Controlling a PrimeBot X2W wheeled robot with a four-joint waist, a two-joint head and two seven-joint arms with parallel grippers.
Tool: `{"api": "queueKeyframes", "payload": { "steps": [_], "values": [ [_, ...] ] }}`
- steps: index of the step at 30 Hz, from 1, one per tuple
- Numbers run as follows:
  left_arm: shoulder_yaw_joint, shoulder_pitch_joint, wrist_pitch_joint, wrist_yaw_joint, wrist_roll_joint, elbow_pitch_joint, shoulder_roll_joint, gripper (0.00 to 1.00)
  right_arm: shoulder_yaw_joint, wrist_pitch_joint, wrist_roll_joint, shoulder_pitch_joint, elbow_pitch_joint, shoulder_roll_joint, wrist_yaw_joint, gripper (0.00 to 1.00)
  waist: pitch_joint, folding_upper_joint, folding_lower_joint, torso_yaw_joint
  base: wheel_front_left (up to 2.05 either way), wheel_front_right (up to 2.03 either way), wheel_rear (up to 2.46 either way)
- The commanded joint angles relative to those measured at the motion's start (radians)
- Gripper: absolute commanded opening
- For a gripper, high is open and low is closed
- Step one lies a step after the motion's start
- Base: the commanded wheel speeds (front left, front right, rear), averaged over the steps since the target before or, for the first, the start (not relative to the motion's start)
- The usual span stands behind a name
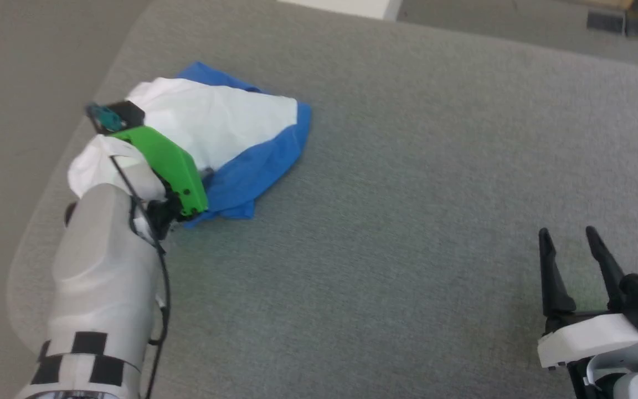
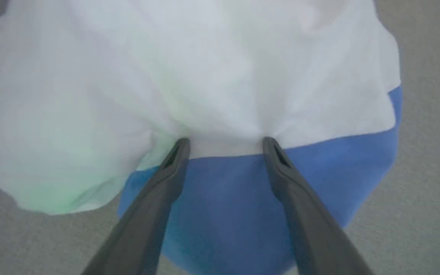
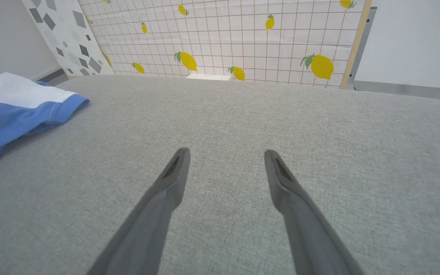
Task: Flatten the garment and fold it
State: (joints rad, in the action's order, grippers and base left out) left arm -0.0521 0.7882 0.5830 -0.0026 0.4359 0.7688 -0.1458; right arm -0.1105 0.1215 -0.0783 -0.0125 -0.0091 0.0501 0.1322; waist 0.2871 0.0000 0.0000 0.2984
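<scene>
light: even, soft | shadows: faint | left wrist: garment (image 2: 204, 76) blurred, green tint | edges: wide-angle bend

crumpled garment (image 1: 225, 119) beneath the left forearm (image 1: 103, 266)

A broad grey fabric surface (image 1: 407, 221) stretched right across, rounded at one corner, with plain beige floor (image 1: 14, 66) alongside. At the far edge sat a low white box (image 3: 208, 76). Behind it stood a grid panel printed with yellow lemons (image 3: 243, 38). A panel of grey shapes (image 3: 67, 34) leaned at one side, a bare white wall (image 3: 414, 38) stood at the other. The light was soft and even.
</scene>
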Motion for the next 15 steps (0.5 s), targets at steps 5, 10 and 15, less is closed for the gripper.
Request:
{"api": "queueKeyframes", "payload": {
  "steps": [5,10,15],
  "values": [
    [-0.019,-0.004,0.073,0.012,0.037,0.077,0.043,1.00,-0.016,-0.022,0.016,-0.002,-0.053,0.000,-0.002,1.00,0.108,0.0000,0.0000,-0.052,0.00,0.00,0.00],
    [-0.040,-0.026,0.043,0.001,0.048,0.107,0.068,0.00,-0.022,-0.038,0.019,-0.011,-0.069,0.000,-0.002,1.00,0.118,0.0000,0.0000,-0.032,0.00,0.00,0.00],
    [-0.026,-0.043,-0.109,0.025,0.045,0.113,0.073,0.00,-0.016,-0.037,0.013,-0.010,-0.063,0.000,-0.002,1.00,0.092,0.0000,0.0000,-0.004,0.00,0.00,0.00]
  ]
}}
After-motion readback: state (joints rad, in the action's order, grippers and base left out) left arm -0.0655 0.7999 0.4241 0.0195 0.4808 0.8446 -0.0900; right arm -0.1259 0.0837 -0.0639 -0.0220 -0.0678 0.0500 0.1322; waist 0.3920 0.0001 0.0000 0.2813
